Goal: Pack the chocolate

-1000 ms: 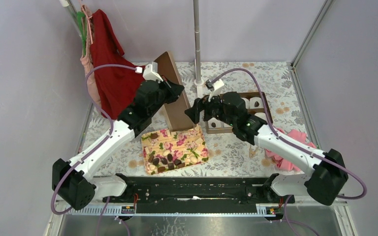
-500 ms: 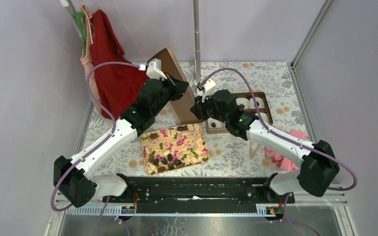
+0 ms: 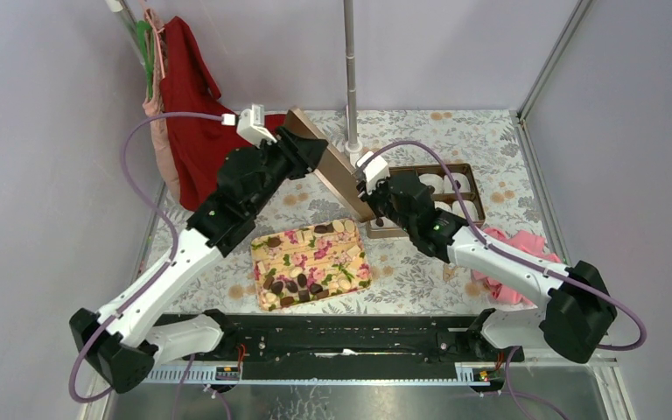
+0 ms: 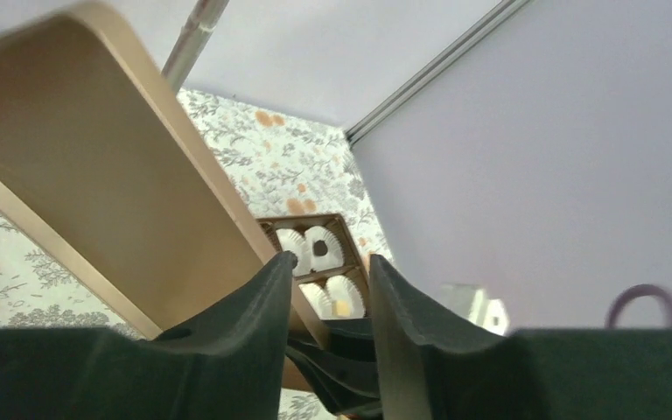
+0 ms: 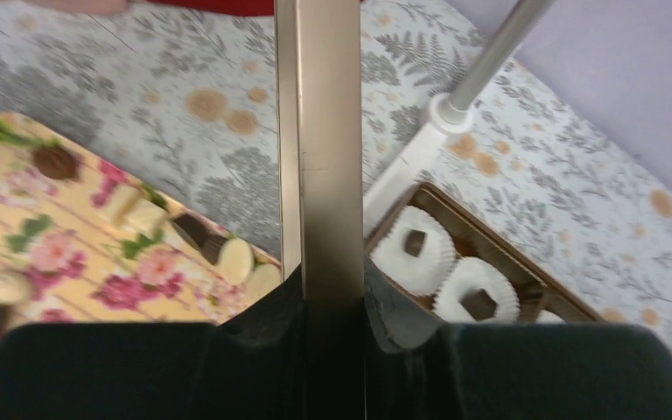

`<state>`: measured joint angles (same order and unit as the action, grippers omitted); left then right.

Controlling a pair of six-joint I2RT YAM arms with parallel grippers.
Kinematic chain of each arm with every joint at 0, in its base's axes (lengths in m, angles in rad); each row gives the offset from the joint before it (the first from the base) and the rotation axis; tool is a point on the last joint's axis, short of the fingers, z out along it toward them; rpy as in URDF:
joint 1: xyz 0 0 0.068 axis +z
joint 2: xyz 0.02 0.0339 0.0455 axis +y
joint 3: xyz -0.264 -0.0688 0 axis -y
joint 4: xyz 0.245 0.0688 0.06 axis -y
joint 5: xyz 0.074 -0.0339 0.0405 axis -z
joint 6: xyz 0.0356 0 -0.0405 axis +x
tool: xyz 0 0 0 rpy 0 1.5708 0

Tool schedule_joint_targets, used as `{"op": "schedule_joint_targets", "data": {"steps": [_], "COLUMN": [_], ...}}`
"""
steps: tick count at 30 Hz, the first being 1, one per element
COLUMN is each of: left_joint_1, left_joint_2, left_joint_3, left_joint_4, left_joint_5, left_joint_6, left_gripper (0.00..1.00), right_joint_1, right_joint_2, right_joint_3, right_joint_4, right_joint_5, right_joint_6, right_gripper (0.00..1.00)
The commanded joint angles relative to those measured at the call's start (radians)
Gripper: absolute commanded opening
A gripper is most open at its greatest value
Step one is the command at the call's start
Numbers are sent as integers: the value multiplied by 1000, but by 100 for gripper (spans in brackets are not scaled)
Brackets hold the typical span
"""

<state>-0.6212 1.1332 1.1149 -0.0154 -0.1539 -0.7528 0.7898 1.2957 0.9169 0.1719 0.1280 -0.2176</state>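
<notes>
The worktop (image 3: 507, 140) spreads under both my tools. The biggest thing above it is the lid (image 3: 334, 171), tilted on edge and stretching from my left tool (image 4: 330, 262) across to my right tool (image 5: 332, 284). My right tool is clenched on the lid's rim, which runs straight out from between its fingers. My left tool stands released, fingers parted, with the lid lying beside one finger rather than plainly between the two; I cannot tell whether they touch. Below both tools, on their near side, lies the tray (image 3: 350, 261), which bears most of the chocolate (image 3: 290, 285). Just beyond my right tool is the box (image 3: 455, 166), where a few cups (image 5: 442, 254) already carry a piece each. The pole (image 3: 348, 70) stands close behind the lid, between my tools. My worry is that the lid hangs on one narrow pinch at its edge. It is long and its weight sits far from that pinch, so it could twist in the grip or slip out. If it drops it lands on the tray and scatters the pieces, or knocks the filled cups. Swinging it carelessly could strike the pole. Drawing my left tool away could also snag the lid and drag it out of my right.
</notes>
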Motion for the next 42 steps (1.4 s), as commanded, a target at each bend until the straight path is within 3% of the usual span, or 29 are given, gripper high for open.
{"op": "schedule_joint_targets", "data": {"steps": [1,9,18,27,38,42], "left_joint_1": [14,195,403,571,577,577], "left_joint_2": [-72,-159,-175,-94,29,41], "left_joint_3": [19,-20,49,32,19,8], "left_joint_4": [-74,-220,-345,-323,-317,-340], "left_joint_5": [-12,74,161,406,622,633], "left_joint_6": [35,1,-5,-84,-88,-63], "left_gripper": [48,74,91,94,93,92], "right_joint_1": [2,3,2,16,85,90], "right_joint_2": [-64,-101,-101,-148,-126,-98], "right_joint_3": [-17,-74,-112,-248,-373,-395], "right_joint_4": [186,324,354,536,860,957], "right_joint_5": [121,146,41,30,104,111], "right_joint_6": [-220,-492,-697,-923,-1167,-1211], "right_gripper": [0,0,0,0,0,0]}}
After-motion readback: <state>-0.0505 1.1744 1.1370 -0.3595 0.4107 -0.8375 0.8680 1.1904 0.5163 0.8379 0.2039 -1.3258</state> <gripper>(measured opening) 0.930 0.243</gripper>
